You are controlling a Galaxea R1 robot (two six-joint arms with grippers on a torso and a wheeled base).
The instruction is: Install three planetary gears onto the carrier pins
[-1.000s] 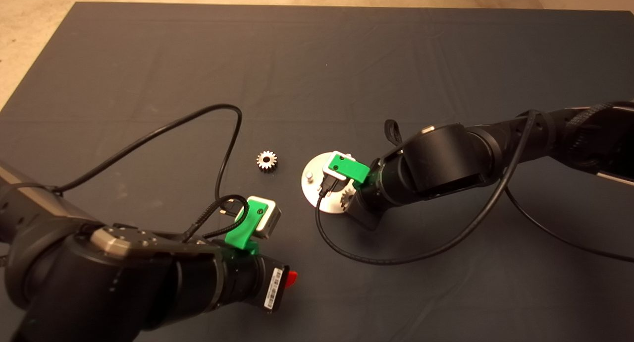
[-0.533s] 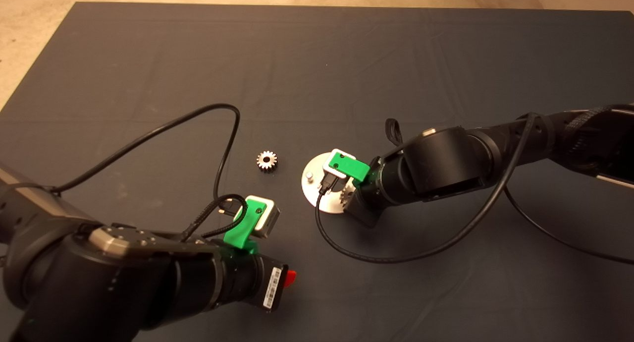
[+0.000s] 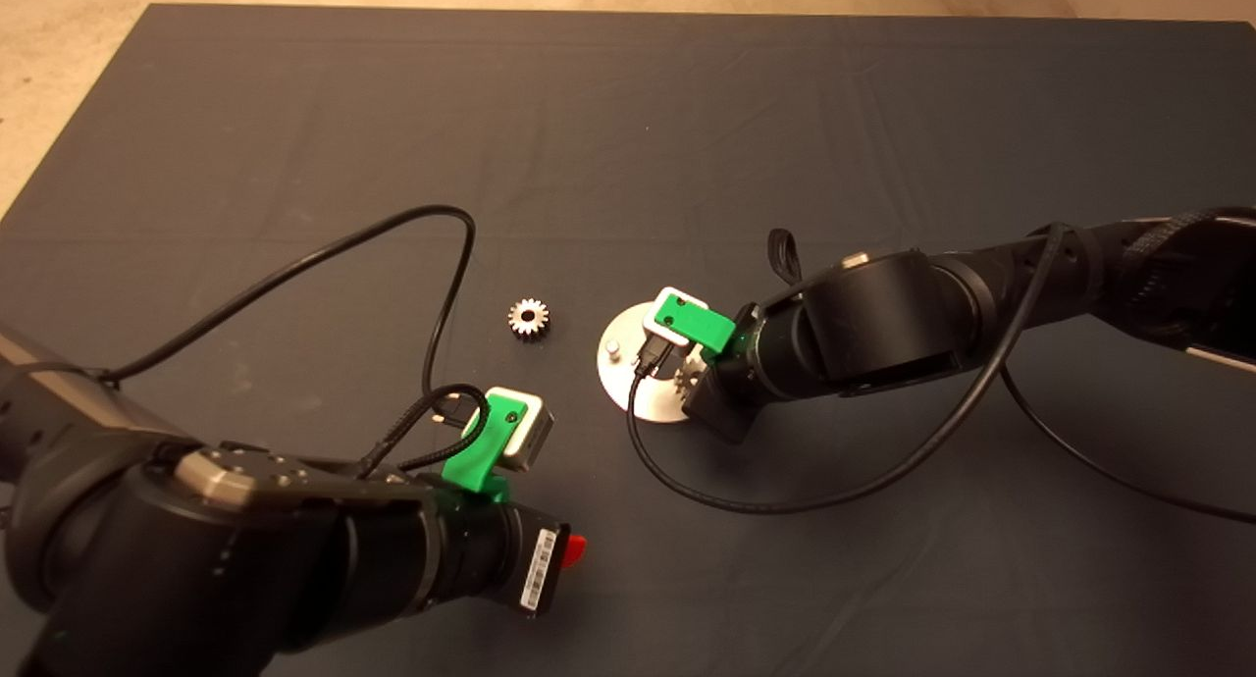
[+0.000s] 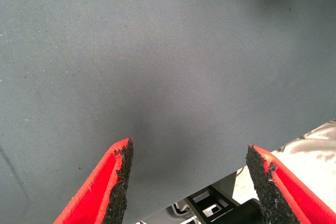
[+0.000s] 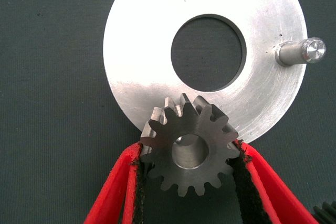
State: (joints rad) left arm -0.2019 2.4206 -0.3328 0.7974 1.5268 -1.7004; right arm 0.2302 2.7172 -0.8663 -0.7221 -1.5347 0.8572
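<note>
The right gripper is pinching a gear between its fingers, over the plate edge, likely seating it on a pin; next it needs bore-to-pin alignment; the left gripper is waiting open, another gear lying apart.

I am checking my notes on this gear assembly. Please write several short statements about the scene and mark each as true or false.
1. The right gripper holds a gear between its fingers. True.
2. Two pins on the carrier plate stand bare. True.
3. The left gripper is closed on a gear. False: it is open and empty over the mat.
4. No gear lies on the mat. False: a loose gear lies left of the plate.
</note>
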